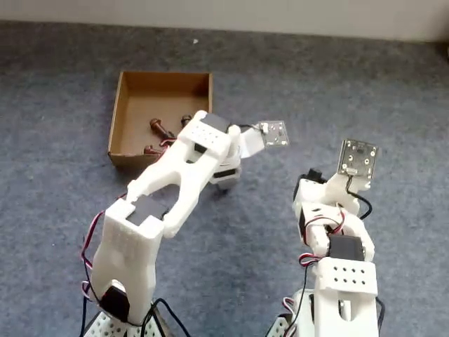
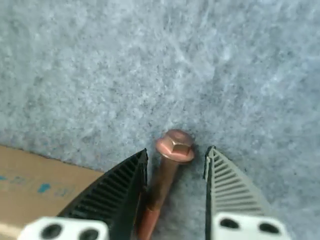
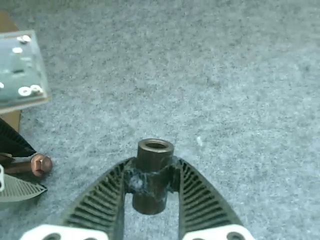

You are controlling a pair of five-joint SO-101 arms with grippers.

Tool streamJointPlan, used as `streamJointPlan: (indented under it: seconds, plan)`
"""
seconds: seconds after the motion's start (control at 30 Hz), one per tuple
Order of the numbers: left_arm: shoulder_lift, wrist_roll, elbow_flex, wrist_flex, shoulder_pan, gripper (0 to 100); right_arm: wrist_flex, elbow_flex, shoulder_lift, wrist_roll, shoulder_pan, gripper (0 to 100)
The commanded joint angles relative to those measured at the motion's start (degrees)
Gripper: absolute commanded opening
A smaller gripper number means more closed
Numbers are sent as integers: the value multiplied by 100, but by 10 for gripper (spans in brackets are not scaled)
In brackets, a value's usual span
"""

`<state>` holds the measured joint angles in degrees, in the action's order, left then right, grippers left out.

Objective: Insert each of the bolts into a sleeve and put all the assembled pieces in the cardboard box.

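Note:
A copper bolt (image 2: 175, 146) with a hex head lies between the fingers of my left gripper (image 2: 177, 150). Its shaft rests against the black finger (image 2: 131, 182), with a gap to the grey finger (image 2: 223, 182), so this gripper is open. In the high view the left gripper (image 1: 226, 182) sits low over the carpet, just right of the cardboard box (image 1: 116, 119). My right gripper (image 3: 154, 167) is shut on a dark brown sleeve (image 3: 155, 170), its hole showing at the far end. The bolt (image 3: 40, 165) and the left gripper (image 3: 36, 170) lie off to one side of the sleeve.
The box holds several rusty-brown pieces (image 1: 158, 128) near its front wall. Its outer wall (image 2: 30, 185) stands close beside the left gripper. The right arm (image 1: 330, 210) is folded back at the right. Grey carpet (image 1: 316, 84) spreads all around.

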<state>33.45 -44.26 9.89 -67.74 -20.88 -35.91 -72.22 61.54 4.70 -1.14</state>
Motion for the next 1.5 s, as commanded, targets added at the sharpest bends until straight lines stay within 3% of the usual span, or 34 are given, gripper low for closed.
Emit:
streamJointPlan:
  seconds: [0.0,0.13,0.3,0.53,0.7,0.9,1.07,1.27,1.47]
  plan:
    - [171,-70,541,-53,277,157,154,22,145,44,66,4]
    - [198,-79,585,-360,277,115,154,22,145,44,66,4]
    - [189,-501,593,-809,259,117,154,22,145,44,66,4]
    - [189,-484,585,-1284,31,111,154,22,145,44,66,4]
    - [242,-9,549,-993,4,113,145,22,145,44,66,4]
    - [259,35,532,-870,4,111,136,13,145,44,66,4]
    - [224,35,532,-870,-22,1,136,13,145,44,66,4]
    - [180,53,585,-1213,-31,5,136,13,145,44,66,4]
    - [-523,862,532,-1477,-31,5,163,-101,180,44,66,4]
